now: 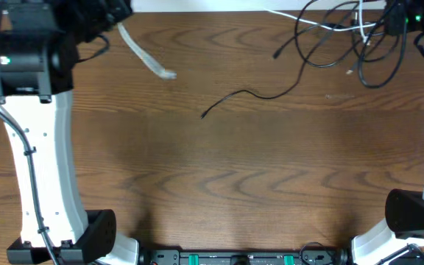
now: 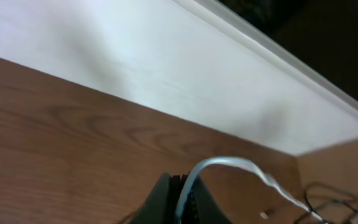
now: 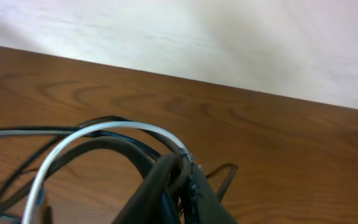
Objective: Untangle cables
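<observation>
**A:** Overhead first. Where is the work?

**B:** In the far right corner. The tangle (image 1: 348,44), black cables (image 1: 377,70) with one white cord (image 1: 308,20) through them, lies by the back edge at the right hand (image 1: 392,26). One black strand (image 1: 252,94) trails out toward the middle of the tabletop (image 1: 219,191). The left hand (image 1: 116,22) is in the far left corner, and a pale cable (image 1: 146,53) slants away from it, its free end well apart from the tangle.

**A:** Why so far apart?

**B:** My guess is that one cord is held clear so it cannot loop back into the knot. The middle and near half are bare wood, with plenty of room to draw strands out.

**A:** And the left wrist view?

**B:** The fingers (image 2: 166,199) are pressed together, pinching the pale cable, which arches up and off to the right. Black loops show in the lower right corner. A white wall (image 2: 185,74) runs along the back edge, so there is little room that way.

**A:** Right wrist?

**B:** The fingers (image 3: 210,199) are pressed together on the black cables, with the white cord arching over them. I cannot tell which strands are actually clamped. Open wood lies ahead up to the wall, and the loops crowd the left.
</observation>
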